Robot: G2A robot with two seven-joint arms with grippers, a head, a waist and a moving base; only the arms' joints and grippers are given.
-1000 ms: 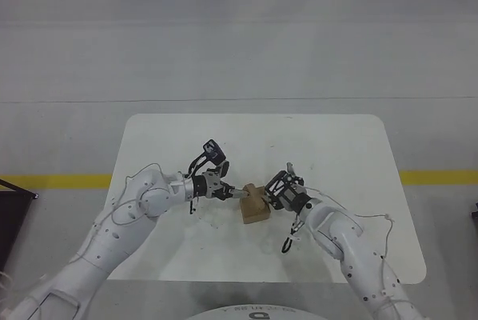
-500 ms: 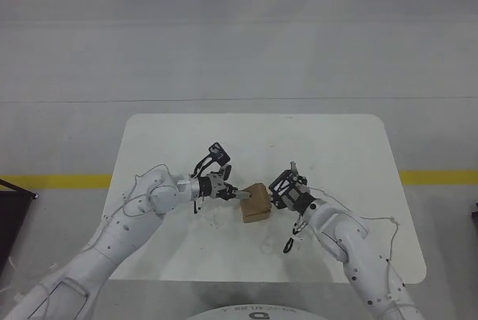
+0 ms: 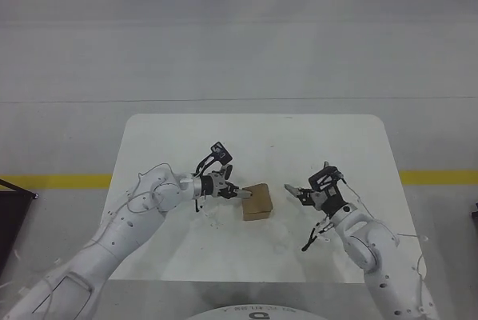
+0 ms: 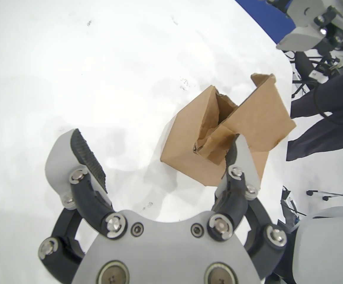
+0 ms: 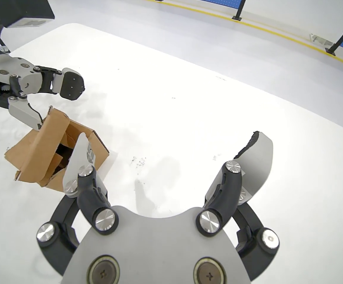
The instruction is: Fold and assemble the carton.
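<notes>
1. Since a second ago, the right pincer has drawn back from the carton toward the right of the top view and now sits apart from it. The left pincer has stayed at the carton's left side
2. Brown and only partly folded, the carton rests on the white bench near the middle of the top view, with its flaps standing loose and its inside visible
3. In the left wrist view, the left pincer is spread wide and grips nothing. One fingertip touches a raised flap of the carton, and the other finger is over bare bench
4. In the right wrist view, the right pincer is also spread wide and empty, with the carton and the left pincer beyond it
</notes>
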